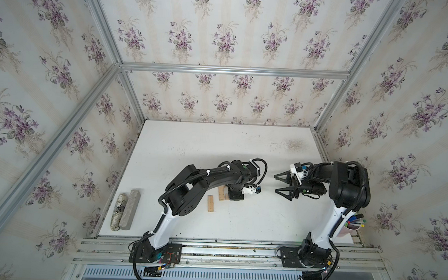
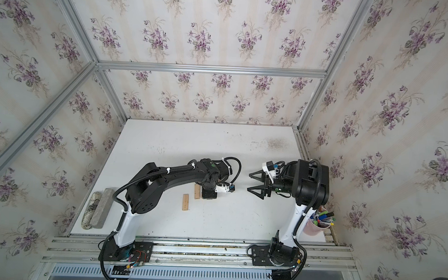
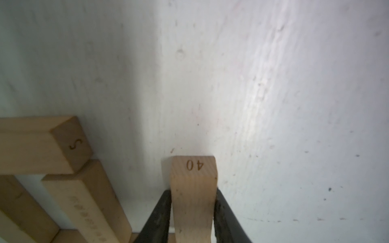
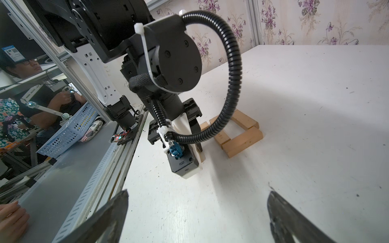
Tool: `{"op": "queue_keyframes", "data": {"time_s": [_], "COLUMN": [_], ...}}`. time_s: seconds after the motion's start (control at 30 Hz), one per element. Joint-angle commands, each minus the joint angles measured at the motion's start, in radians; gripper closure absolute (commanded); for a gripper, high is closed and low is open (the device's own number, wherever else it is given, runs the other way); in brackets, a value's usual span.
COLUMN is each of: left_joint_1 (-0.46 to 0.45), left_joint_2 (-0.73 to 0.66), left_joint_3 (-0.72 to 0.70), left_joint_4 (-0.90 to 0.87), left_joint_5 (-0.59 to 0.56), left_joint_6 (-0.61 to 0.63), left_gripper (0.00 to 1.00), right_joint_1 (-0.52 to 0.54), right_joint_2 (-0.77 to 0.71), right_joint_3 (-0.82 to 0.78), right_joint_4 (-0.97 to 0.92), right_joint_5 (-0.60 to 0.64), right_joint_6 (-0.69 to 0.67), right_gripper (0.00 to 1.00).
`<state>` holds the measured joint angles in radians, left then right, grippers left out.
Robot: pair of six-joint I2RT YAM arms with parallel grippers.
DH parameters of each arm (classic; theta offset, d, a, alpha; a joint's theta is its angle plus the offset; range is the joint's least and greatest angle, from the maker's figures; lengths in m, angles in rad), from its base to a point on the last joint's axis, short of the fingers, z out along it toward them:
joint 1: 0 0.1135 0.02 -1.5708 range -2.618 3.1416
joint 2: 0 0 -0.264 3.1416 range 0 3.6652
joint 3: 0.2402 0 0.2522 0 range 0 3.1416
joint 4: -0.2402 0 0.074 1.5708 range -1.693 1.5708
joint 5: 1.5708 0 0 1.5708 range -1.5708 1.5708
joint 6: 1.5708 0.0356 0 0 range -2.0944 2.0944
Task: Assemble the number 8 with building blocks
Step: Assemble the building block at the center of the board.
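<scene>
My left gripper [image 3: 192, 191] is shut on a tan building block [image 3: 192, 178] marked "40", with a black finger pressed against each side and the block's far end down at the white table. Beside it lie more building blocks, one with an end mark [image 3: 42, 147] and one dotted [image 3: 90, 206]. In the right wrist view several blocks [image 4: 244, 143] form a rectangle behind the left wrist. In both top views the left arm hides most of that group, so no number 8 can be made out. One block [image 1: 211, 203] lies apart. My right gripper [image 1: 281, 184] hovers open and empty.
A grey stone-like bar [image 1: 131, 209] and a mottled oblong [image 1: 118, 211] lie along the table's left edge. A pink cup of pens [image 1: 352, 226] stands at the right edge behind the right arm. Aluminium rails [image 1: 225, 251] run along the front.
</scene>
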<state>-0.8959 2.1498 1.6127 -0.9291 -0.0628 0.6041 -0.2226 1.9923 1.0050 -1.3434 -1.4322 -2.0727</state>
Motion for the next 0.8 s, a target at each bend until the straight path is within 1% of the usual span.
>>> {"op": "queue_keyframes", "data": {"time_s": [0.0,0.4,0.47,0.57,0.77], "left_joint_1": [0.003,0.004,0.004,0.004,0.004], "left_joint_2": [0.004,-0.013,-0.015,-0.023,-0.034], "left_joint_3": [0.0,-0.005,-0.005,-0.01,-0.006], "left_joint_4": [-0.003,-0.008,-0.008,-0.01,-0.013], "left_joint_5": [-0.037,-0.009,-0.001,0.001,0.0], "left_joint_6": [0.01,-0.005,-0.006,-0.007,-0.008], "left_gripper": [0.66,0.61,0.61,0.68,0.64], "right_joint_1": [0.0,0.0,0.0,0.0,0.001], "right_joint_2": [0.0,0.0,0.0,0.0,0.0], "right_joint_3": [0.004,0.003,0.004,0.004,0.004], "right_joint_4": [-0.028,-0.027,-0.028,-0.028,-0.028], "right_joint_5": [-0.034,-0.034,-0.033,-0.034,-0.033], "right_joint_6": [-0.402,-0.401,-0.402,-0.401,-0.402], "right_gripper": [0.0,0.0,0.0,0.0,0.0]}}
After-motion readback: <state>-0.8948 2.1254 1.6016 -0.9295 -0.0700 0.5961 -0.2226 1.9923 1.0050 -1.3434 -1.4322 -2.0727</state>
